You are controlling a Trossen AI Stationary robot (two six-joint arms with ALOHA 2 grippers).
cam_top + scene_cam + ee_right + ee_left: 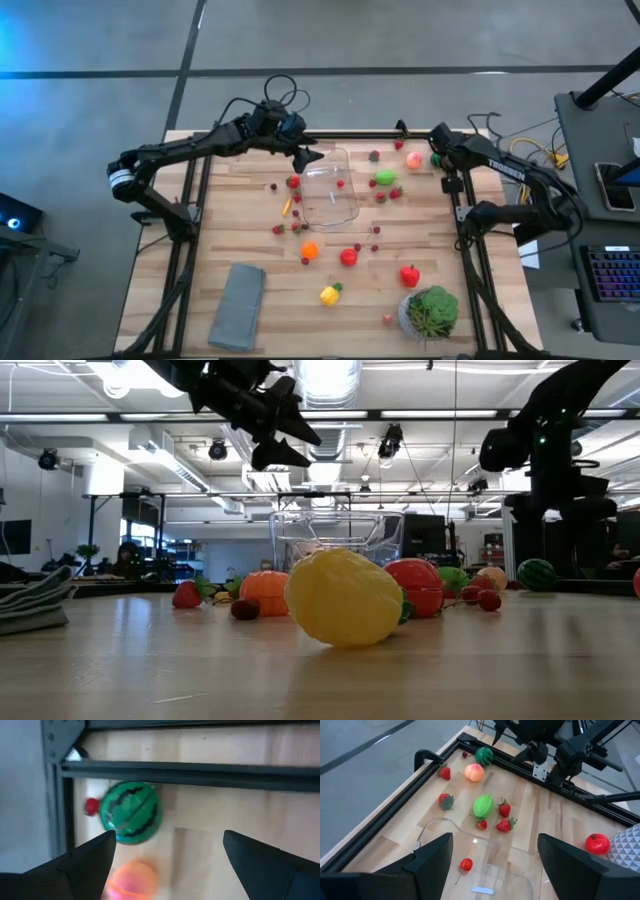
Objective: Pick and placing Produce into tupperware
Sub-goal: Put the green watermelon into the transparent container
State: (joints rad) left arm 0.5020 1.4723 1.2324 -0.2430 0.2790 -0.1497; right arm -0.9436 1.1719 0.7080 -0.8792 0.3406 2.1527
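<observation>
Starting at the left of the desk (pixel 250 215), we are seeing a grey folded cloth (pixel 238 306) lying near the front edge. We are holding our left pincer (pixel 305 157) wide apart and empty, hovering above the far-left corner of the clear container (pixel 330 186), which is sitting open near the middle of the desk with one small red cherry (pixel 466 864) inside. Just left of the container, a strawberry (pixel 293 182) and a carrot (pixel 287 206) are lying on the wood. In front of it we are finding an orange (pixel 310 250), a tomato (pixel 348 257), a yellow pepper (pixel 330 294) and a red pepper (pixel 409 276). Right of the container a green fruit (pixel 385 177) is resting among strawberries. Our right pincer (pixel 437 146) is waiting wide apart at the far right edge, just beside a little watermelon (pixel 131 812) and a peach (pixel 414 159). A potted plant (pixel 430 312) is standing at the front right
</observation>
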